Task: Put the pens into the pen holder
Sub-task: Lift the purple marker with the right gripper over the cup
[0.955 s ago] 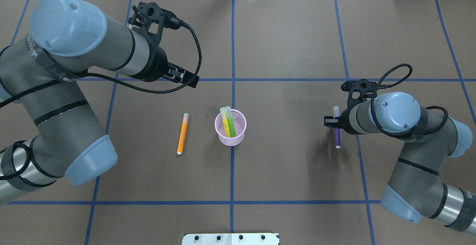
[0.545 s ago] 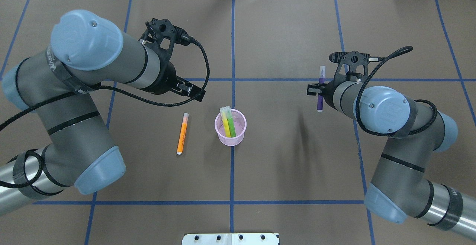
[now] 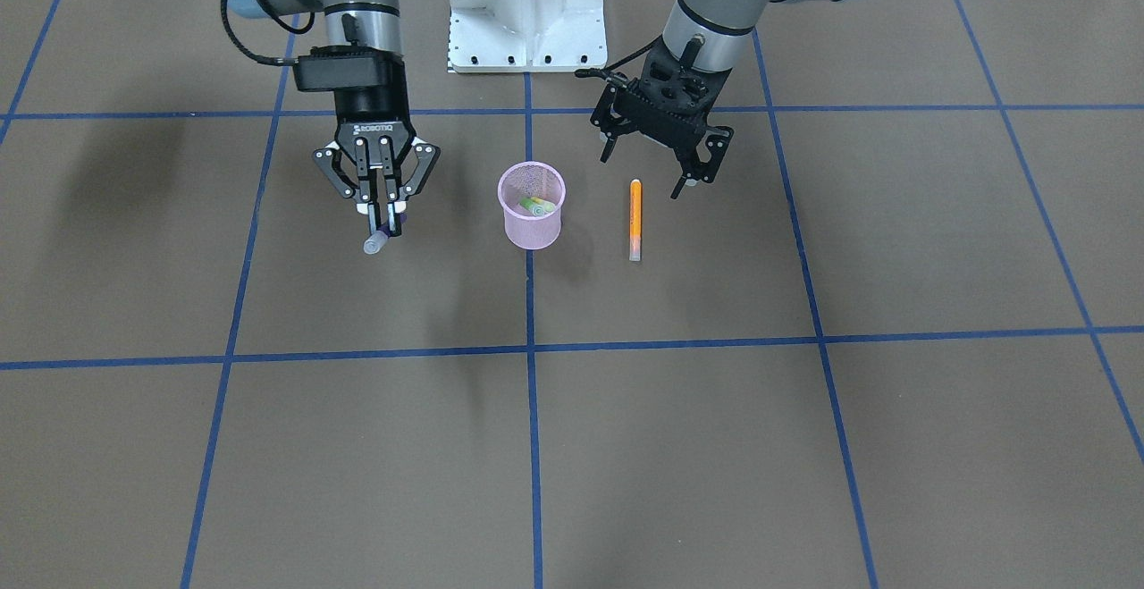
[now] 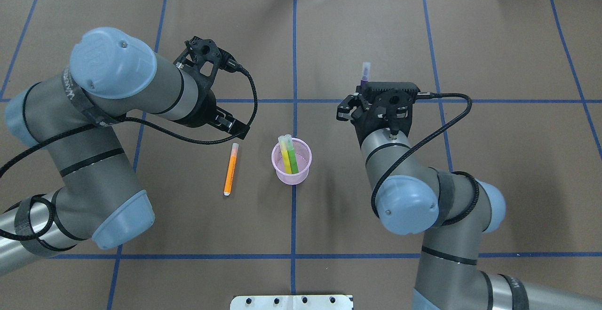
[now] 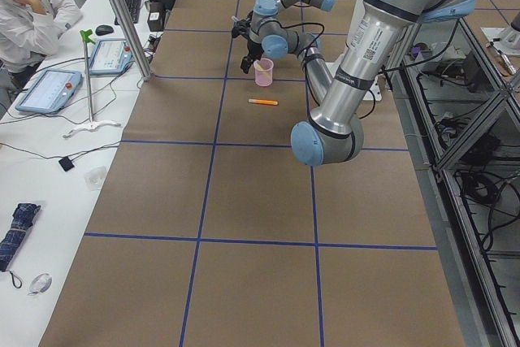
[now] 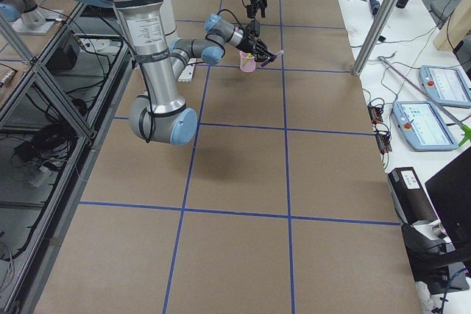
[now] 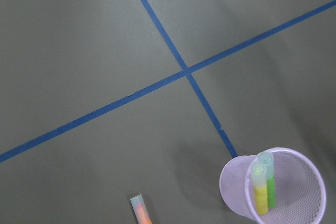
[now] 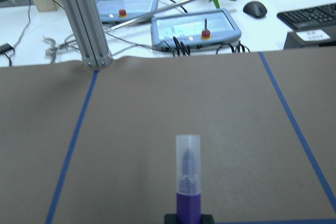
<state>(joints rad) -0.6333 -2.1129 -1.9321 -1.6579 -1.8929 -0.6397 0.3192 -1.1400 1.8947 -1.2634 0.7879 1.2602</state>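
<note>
The pink mesh pen holder (image 4: 274,160) stands upright at mid-table with a yellow pen (image 4: 285,155) and a green pen (image 4: 292,158) inside; the left wrist view shows it too (image 7: 232,181). An orange pen (image 4: 230,169) lies flat to its left. My left gripper (image 3: 650,166) hovers open just behind the orange pen's capped end (image 3: 635,218), touching nothing. My right gripper (image 3: 384,224) is shut on a purple pen (image 4: 365,75), held in the air to the right of the holder, clear cap pointing forward (image 8: 188,182).
A white base plate (image 3: 525,8) sits at the robot's edge of the table. Blue tape lines cross the brown table. Beyond the far edge there are an aluminium post (image 8: 84,19), control tablets (image 8: 194,24) and a seated person (image 5: 24,6).
My right arm lifted the purple pen off the table and swung it in toward the holder. My left gripper came down and closer to the orange pen's capped end.
</note>
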